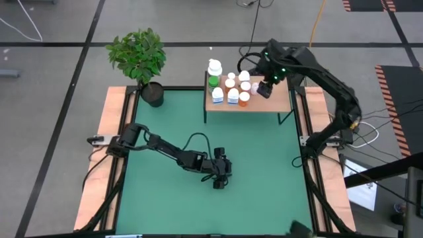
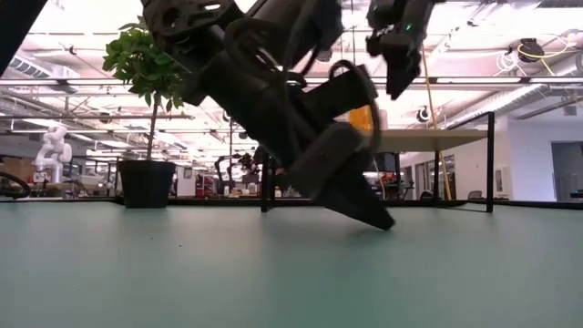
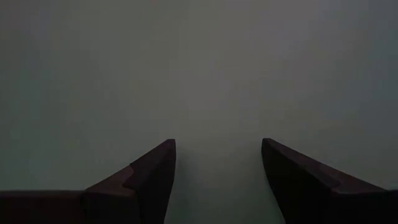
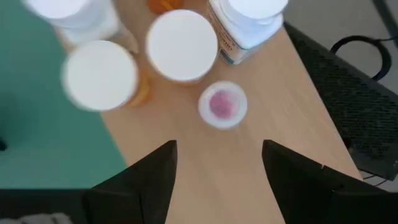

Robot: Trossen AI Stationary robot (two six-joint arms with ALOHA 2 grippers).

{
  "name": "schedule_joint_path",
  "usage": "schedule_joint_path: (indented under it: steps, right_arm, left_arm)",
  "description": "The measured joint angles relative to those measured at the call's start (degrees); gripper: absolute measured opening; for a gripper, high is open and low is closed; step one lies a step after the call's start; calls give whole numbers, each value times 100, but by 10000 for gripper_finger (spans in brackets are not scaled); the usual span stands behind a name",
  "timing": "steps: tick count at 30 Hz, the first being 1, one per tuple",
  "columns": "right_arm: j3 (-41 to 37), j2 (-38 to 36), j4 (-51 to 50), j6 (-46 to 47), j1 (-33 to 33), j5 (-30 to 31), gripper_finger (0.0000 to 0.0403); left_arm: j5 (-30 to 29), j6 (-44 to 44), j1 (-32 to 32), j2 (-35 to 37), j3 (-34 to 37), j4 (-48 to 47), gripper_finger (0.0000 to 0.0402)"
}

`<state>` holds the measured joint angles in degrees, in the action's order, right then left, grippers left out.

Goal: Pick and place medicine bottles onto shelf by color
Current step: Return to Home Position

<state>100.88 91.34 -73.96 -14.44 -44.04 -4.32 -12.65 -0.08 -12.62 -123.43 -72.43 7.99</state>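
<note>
The medicine bottles (image 1: 231, 89) stand in a cluster on the left and middle of the light-brown wooden shelf (image 1: 279, 103) at the table's far edge. Their caps are mostly white. My right gripper (image 1: 264, 89) hovers open above the shelf, fingers pointing down. In the right wrist view (image 4: 217, 146) it is just short of a small pink-topped bottle (image 4: 222, 104) that stands beside white-capped bottles (image 4: 181, 45). My left gripper (image 1: 220, 178) is open and empty, low over the green mat (image 3: 205, 68) in the middle of the table.
A potted plant (image 1: 139, 56) stands at the mat's far left corner. Wooden side rails (image 1: 106, 145) run along both sides of the mat. The right part of the shelf top (image 4: 249, 180) is bare. The shelf's thin dark legs (image 2: 490, 164) show in the low view.
</note>
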Motion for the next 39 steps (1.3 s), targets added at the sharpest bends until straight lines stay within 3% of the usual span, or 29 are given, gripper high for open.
schedule_joint_path:
  steps: [6,14,17,22,25,28,32,39]
  right_arm:
    - [-897,-1116,303,423,394,-22,220]
    - [-3013,-2734,1572,1311,1429,-25,199]
    - [-3919,-3268,2772,1544,1987,-230,189]
    - [-5668,-3817,5976,1854,2812,-1487,164]
    - [-6571,-3822,7748,1847,3256,-1654,146]
    - [-7165,-3730,8819,1598,3538,-1648,125]
    - [-7382,-3832,8924,1351,3640,-1641,95]
    - [-7451,-4560,8110,1167,3640,-1656,51]
  left_arm:
    - [-141,-172,142,661,909,803,239]
    - [-69,-245,291,2921,3050,2201,225]
    - [-16,-199,160,3762,3883,3045,188]
    - [14,-350,-50,4845,5224,4152,99]
    - [16,-402,-80,5409,5879,4559,43]
    - [14,-319,-62,6003,6394,4578,9]
    - [-103,-150,-1,6681,6904,4567,16]
    - [-478,14,7,7522,7189,4348,19]
